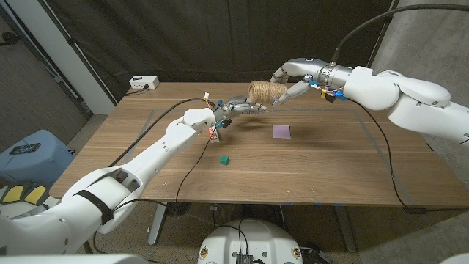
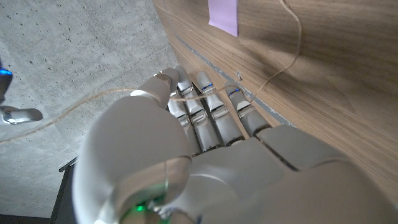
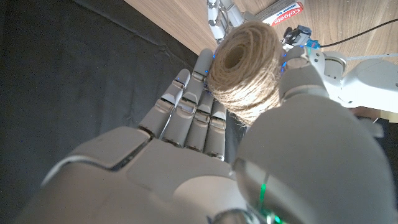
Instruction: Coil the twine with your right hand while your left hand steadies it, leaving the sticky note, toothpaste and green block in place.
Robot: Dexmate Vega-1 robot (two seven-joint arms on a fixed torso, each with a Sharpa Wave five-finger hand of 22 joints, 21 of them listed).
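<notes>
Winding underway: right hand clamps twine spool at upper centre; left hand fingers pinch the strand; next wrap needs tension.

- "Colgate" in white letters on the red toothpaste tube, lying on the bench just beyond the twine spool.
- No other readable text.

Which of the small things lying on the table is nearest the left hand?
The toothpaste: it lies right beside the left hand, partly hidden by the wrist. The green block and purple sticky note lie farther off.
</notes>
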